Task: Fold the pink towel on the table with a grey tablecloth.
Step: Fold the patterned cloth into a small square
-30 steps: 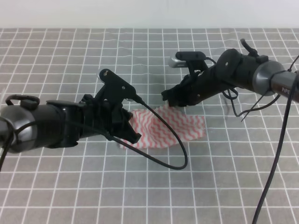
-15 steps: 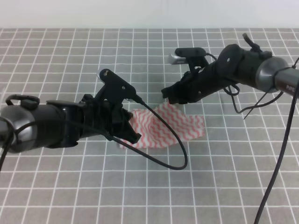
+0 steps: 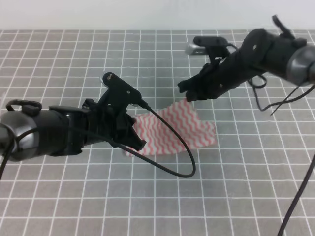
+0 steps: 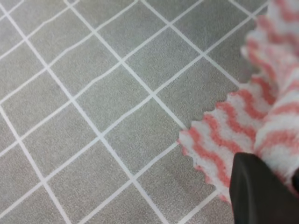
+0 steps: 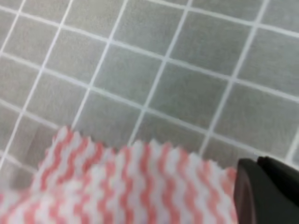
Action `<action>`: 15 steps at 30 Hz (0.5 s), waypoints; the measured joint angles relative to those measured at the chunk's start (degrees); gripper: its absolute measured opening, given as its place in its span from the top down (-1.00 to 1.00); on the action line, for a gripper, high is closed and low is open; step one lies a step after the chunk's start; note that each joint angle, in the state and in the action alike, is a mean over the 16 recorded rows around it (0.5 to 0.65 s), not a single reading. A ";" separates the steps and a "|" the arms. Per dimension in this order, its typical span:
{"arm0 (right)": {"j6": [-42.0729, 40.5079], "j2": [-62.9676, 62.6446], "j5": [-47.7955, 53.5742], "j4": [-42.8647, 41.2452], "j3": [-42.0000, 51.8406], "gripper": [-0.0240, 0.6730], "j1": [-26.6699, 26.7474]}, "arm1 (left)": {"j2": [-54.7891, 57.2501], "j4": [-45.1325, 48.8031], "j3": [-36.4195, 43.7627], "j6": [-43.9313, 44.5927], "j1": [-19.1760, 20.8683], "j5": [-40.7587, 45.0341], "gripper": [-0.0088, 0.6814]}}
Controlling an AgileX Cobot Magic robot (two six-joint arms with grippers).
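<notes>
No readable writing anywhere in the views; no brand marks to make out. Lying near the middle of the table [image 3: 59, 196]: the towel [image 3: 177, 130], pink-and-white zigzag, scalloped at the edges, rumpled rather than flat, one corner lifted toward the right gripper [image 3: 187, 96]. Pinched at its left edge by the left gripper [image 3: 134, 137], jaws closed narrow on the cloth, a dark finger [image 4: 257, 191] pressed over the striped edge in the left wrist view. Raised at the far corner by the right gripper, jaws clamped on that corner, a dark finger [image 5: 266, 191] at the cloth's edge in the right wrist view. Looping below the left arm and across the near part of the towel: a black cable [image 3: 182, 157]. More thin cables [image 3: 295, 196] hanging off the right arm at the right edge. Behind the table, a plain pale wall [image 3: 147, 12].
</notes>
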 joint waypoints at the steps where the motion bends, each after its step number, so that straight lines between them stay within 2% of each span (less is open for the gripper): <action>1: 0.49 -0.60 0.63 -0.56 0.04 0.98 -0.08 | 0.01 0.00 0.00 0.01 0.00 -0.07 0.98; 15: 5.74 -8.64 8.54 -6.24 1.78 0.98 -0.38 | 0.01 0.00 0.00 1.60 0.00 -0.13 0.98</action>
